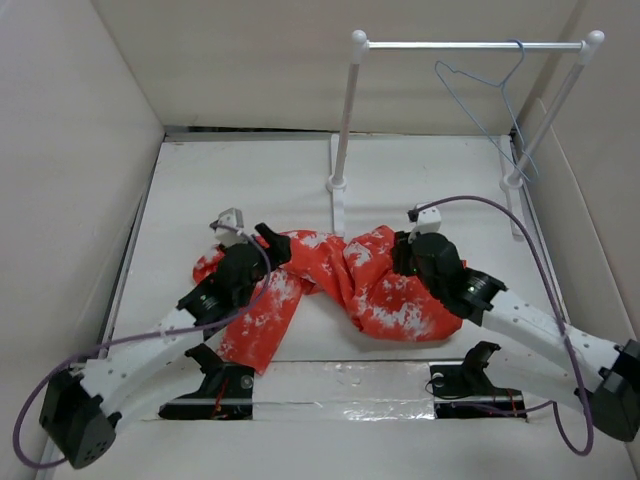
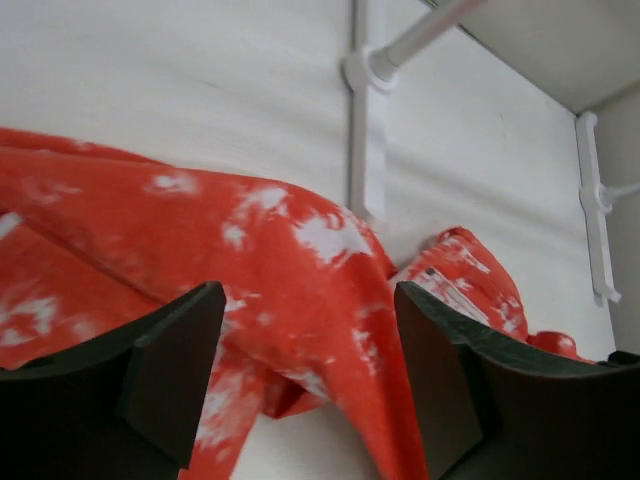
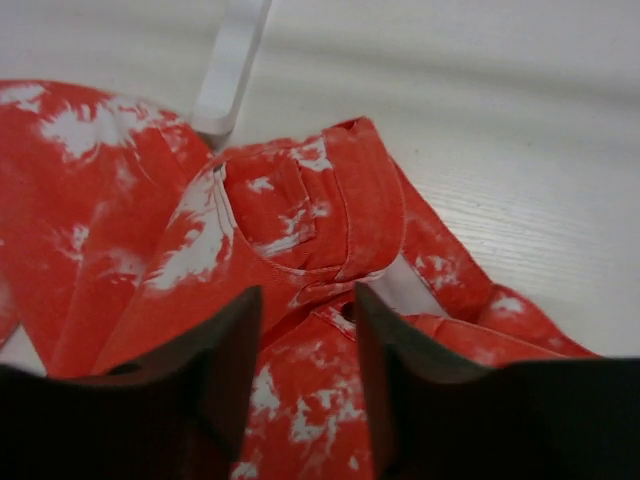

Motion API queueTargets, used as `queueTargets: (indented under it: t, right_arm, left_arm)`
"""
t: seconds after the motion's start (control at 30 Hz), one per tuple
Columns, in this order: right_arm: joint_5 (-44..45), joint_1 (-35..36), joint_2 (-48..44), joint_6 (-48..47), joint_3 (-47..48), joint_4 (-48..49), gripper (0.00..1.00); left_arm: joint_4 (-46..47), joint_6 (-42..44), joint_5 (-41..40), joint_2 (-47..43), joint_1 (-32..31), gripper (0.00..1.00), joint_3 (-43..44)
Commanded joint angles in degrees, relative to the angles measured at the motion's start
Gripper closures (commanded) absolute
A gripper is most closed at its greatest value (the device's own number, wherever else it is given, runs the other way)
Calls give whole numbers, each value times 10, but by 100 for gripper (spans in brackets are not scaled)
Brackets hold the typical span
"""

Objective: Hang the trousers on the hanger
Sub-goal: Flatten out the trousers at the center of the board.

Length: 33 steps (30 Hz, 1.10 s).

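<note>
The white table (image 1: 250, 180) carries crumpled trousers (image 1: 350, 280) and a rail stand (image 1: 345, 110).

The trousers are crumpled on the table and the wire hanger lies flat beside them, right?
No. The trousers are on the table, but the hanger hangs from the rail, near its right end; the top external view shows it.

White arm links (image 1: 140, 362), black joints (image 1: 236, 276), purple cables (image 1: 480, 198); fingers (image 2: 170, 370) seemingly dark grey-black.

trousers (image 1: 360, 275): orange-red, white-blotched, lain crumpled on table (image 1: 200, 180), one leg trailed near-left | hanger (image 1: 497, 86): thin pale blue wire, hung tilted by hook from rail (image 1: 440, 45), far right
</note>
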Motion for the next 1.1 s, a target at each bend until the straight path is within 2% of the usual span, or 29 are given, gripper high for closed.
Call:
queueTargets:
  t: [0.0, 0.03, 0.13, 0.23, 0.37, 0.5, 0.57, 0.67, 0.7, 0.73, 0.8, 0.83, 0.9, 0.93, 1.0, 1.07]
  right_arm:
    - [-40, -7, 42, -9, -3, 89, 46]
    - [-54, -22, 60, -11, 0, 107, 33]
    - [-89, -36, 85, -3, 10, 115, 20]
    - [-87, -51, 98, 10, 5, 115, 12]
    - [-148, -110, 114, 13, -27, 182, 9]
    - [-225, -130, 169, 0, -26, 208, 10]
    - [-241, -130, 190, -5, -22, 234, 16]
    - [-291, -137, 239, -10, -2, 242, 31]
    - [-300, -137, 248, -10, -2, 248, 39]
    - [-300, -143, 254, -6, -3, 263, 69]
    - [-293, -143, 243, 7, -15, 279, 84]
    - [-279, -143, 230, 11, -18, 285, 99]
    - [-251, -143, 177, 12, -24, 281, 100]
    - [-230, -143, 157, 12, -26, 269, 100]
    - [-204, -143, 92, 15, -23, 247, 100]
    - [-168, -143, 45, 12, -13, 196, 100]
  left_arm:
    - [-53, -50, -101, -103, 22, 31, -59]
    - [-53, -48, -86, -141, 35, 26, -67]
    - [-68, -37, -30, -154, 105, 22, -84]
    - [-55, -39, 20, -105, 146, 20, -98]
    - [27, -40, 43, -33, 163, 19, -113]
    - [62, -30, 59, 25, 175, 20, -96]
    - [78, -27, 49, 46, 175, 23, -91]
    - [97, -25, 45, 69, 175, 29, -84]
    - [101, -23, 44, 76, 175, 30, -79]
    - [106, -22, 43, 91, 180, 32, -77]
    - [122, -19, 41, 110, 180, 40, -68]
    - [124, -19, 44, 132, 188, 48, -63]
    - [135, -15, 46, 150, 193, 66, -50]
    - [137, -12, 46, 163, 193, 84, -46]
    - [126, -12, 44, 165, 199, 100, -26]
    - [112, -12, 48, 138, 199, 100, -14]
